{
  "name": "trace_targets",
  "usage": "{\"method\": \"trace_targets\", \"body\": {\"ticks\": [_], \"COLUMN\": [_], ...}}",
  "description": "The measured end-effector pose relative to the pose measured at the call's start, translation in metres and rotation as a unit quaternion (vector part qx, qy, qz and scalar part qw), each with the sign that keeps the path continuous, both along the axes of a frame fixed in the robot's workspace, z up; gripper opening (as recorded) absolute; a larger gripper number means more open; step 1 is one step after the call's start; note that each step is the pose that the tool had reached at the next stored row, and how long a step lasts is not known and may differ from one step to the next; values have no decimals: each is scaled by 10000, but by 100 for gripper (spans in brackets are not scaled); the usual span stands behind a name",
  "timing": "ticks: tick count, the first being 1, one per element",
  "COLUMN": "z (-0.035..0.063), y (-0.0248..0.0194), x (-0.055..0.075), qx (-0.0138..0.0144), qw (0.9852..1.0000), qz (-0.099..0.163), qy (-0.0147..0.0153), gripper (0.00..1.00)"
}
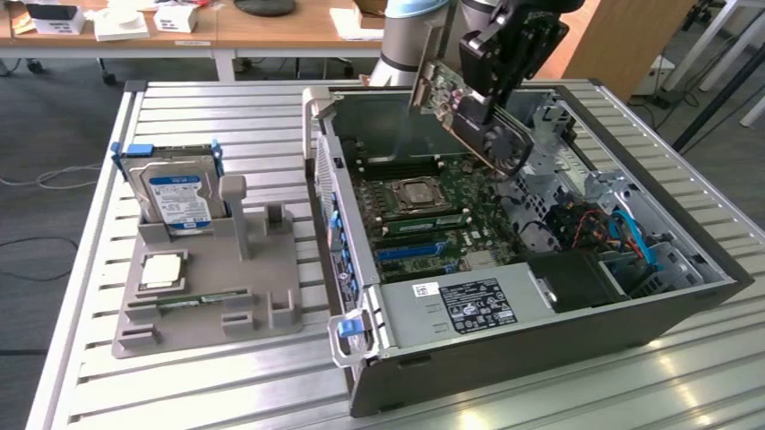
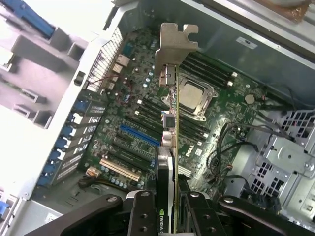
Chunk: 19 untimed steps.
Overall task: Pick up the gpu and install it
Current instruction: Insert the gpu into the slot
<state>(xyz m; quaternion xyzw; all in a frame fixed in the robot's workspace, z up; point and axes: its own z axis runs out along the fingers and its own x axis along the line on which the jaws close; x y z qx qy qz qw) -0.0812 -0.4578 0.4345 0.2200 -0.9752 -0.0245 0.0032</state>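
Observation:
The gpu (image 1: 468, 116) hangs tilted in the air over the open computer case (image 1: 669, 313), above the motherboard's back half. My gripper (image 1: 488, 85) is shut on its upper edge. The wrist view looks along the gpu (image 2: 171, 147) edge-on, its silver end bracket (image 2: 175, 42) pointing away from the gripper (image 2: 170, 201), whose fingers (image 2: 141, 212) press it from both sides. Below the card lie the motherboard (image 2: 216, 118), the processor socket (image 2: 193, 96) and a blue expansion slot (image 2: 140, 133). The card is well clear of the board and touches no slot.
In the exterior view's left a grey holder (image 1: 257, 296) carries a silver hard drive (image 1: 177, 193), a processor (image 1: 161, 269) and a memory stick (image 1: 197, 300). Inside the case sit a power supply (image 1: 472, 305), cables (image 1: 597, 228) and a drive cage (image 1: 574, 134).

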Motion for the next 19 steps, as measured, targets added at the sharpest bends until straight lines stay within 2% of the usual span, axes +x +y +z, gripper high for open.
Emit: {"method": "trace_targets", "body": {"ticks": [5, 9, 14, 19], "z": [-2, -4, -5, -7], "y": [0, 0, 0, 0], "x": [0, 0, 0, 0], "qx": [0, 0, 0, 0], "qw": [9990, 9966, 9918, 9851], "qz": [455, 822, 1274, 1719], "qy": [0, 0, 0, 0], "gripper": [27, 27, 27, 27]}}
